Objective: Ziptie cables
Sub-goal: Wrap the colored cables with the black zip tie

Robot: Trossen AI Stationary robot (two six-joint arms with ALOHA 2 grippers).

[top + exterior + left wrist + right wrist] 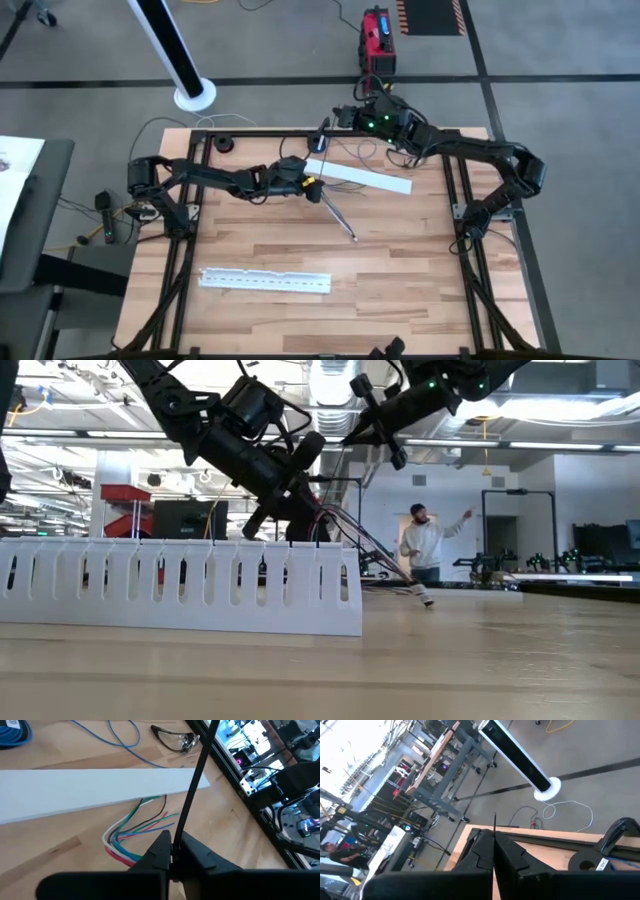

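Note:
A bunch of thin coloured cables (338, 215) lies on the wooden table near its middle. One end rises to my left gripper (313, 186), the other end (425, 600) rests on the table. In the left wrist view the cables (142, 827) fan out below my left gripper (172, 856), which is shut on a black zip tie (192, 790). The zip tie slants up and away toward my right gripper (338, 120) at the table's far edge. My right gripper (493, 847) is shut, with a thin black tip (495, 822) sticking out between its fingers. My left gripper pinches the zip tie's lower part (176, 845) between its two fingers, and the strap runs on past the fingertips, drawn straight. The fingers hide whether they also touch the cables. My right gripper pinches a thin black strip, seemingly the zip tie's far end (495, 827), between its shut fingers, raised above the table.
A flat white strip (362, 176) lies just beyond the cables. A white perforated strip (265, 282) lies near the front left, and it fills the low view's foreground (180, 585). Safety glasses (175, 741) and a blue cord (117, 737) lie at the far edge. A person (425, 550) stands in the room behind.

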